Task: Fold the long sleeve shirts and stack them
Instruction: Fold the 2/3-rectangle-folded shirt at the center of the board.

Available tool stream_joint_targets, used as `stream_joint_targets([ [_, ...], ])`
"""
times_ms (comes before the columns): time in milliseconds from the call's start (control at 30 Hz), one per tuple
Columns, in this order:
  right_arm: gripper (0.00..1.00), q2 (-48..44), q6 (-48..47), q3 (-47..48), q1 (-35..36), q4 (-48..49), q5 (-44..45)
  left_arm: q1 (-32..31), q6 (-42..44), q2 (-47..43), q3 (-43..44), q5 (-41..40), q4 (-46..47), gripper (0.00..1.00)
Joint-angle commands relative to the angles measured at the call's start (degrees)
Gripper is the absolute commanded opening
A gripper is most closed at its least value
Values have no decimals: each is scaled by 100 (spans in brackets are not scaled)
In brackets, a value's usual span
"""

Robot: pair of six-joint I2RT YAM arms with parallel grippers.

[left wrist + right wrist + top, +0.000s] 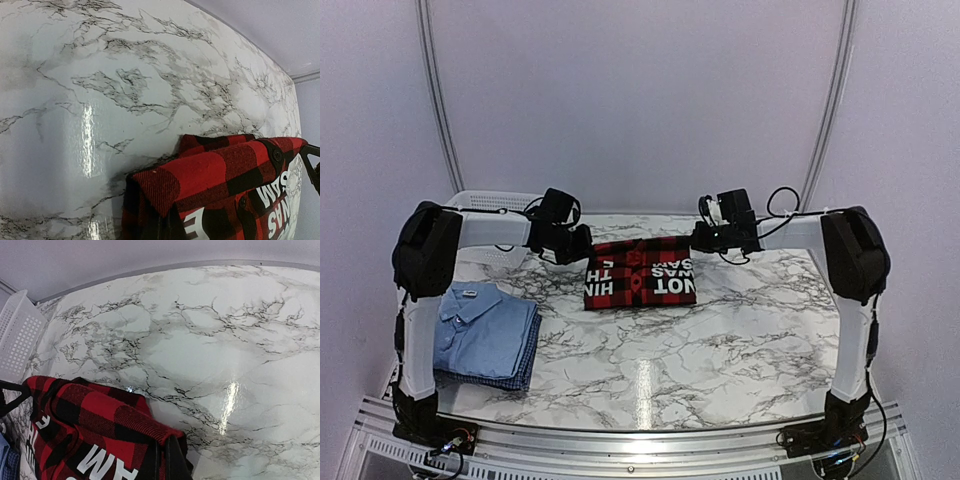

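Shirt: plaid flannel shirt (640, 272), folded, far centre; likely soft, light, floppy.
Grip: left gripper (582, 243) and right gripper (702, 238) pinched shut on its side edges.
Stack: light blue collared shirt (480, 325), near left.

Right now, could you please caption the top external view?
Left fingers and right fingers pinch the folded plaid shirt's ends; blue shirts stacked left on the marble table.
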Motion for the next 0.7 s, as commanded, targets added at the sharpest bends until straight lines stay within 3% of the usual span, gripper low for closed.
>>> stream_joint_targets([
  [0,0,-458,19,-4,-31,-386,335,37,-99,-471,-199,75,-217,0],
  [100,0,-375,33,75,-30,-516,307,37,-141,-351,-125,163,-246,0],
  [200,1,-356,84,160,0,-696,287,37,-91,-242,-20,249,-289,9],
  [267,11,-437,88,188,79,-840,383,37,0,-265,35,257,-310,27],
  [367,31,-615,56,192,251,-1077,564,37,99,-361,95,218,-366,41],
  [433,37,-865,87,65,378,-1078,611,37,134,-466,69,189,-383,48],
  [567,37,-1226,171,-296,712,-924,575,21,139,-792,-194,48,-396,50],
  [667,25,-1322,272,-496,985,-835,396,-33,143,-1025,-417,-50,-397,50],
])
